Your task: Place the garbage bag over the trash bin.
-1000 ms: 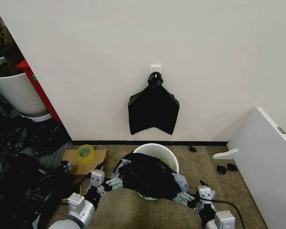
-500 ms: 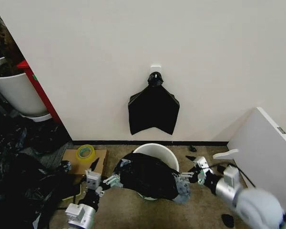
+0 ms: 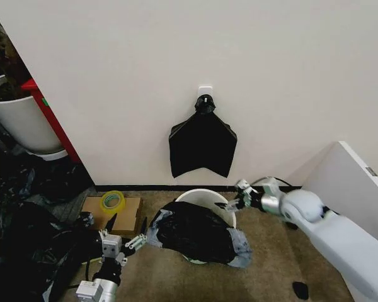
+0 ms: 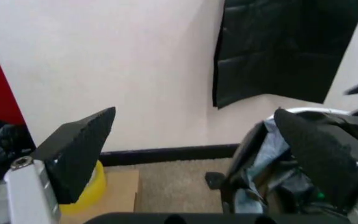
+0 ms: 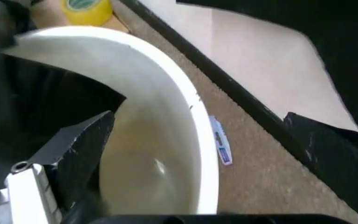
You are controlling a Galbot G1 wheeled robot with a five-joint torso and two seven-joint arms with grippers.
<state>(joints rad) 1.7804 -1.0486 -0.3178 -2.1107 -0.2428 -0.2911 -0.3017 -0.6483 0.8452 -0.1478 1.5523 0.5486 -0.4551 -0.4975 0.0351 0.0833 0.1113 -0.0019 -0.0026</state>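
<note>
The crinkly black plastic garbage bag drapes the near rim of the small round white trash bin. The right gripper, jaws apart, has swung up to the far rim. The left gripper, jaws apart, has drawn back beside the bag.

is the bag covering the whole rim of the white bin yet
No, the garbage bag drapes the near side only; the far rim of the trash bin is bare white.

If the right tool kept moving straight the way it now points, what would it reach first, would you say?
Most likely the far rim of the trash bin: the right tool is open and aimed at that white edge, with bare carpet beyond. Depth is uncertain.
</note>
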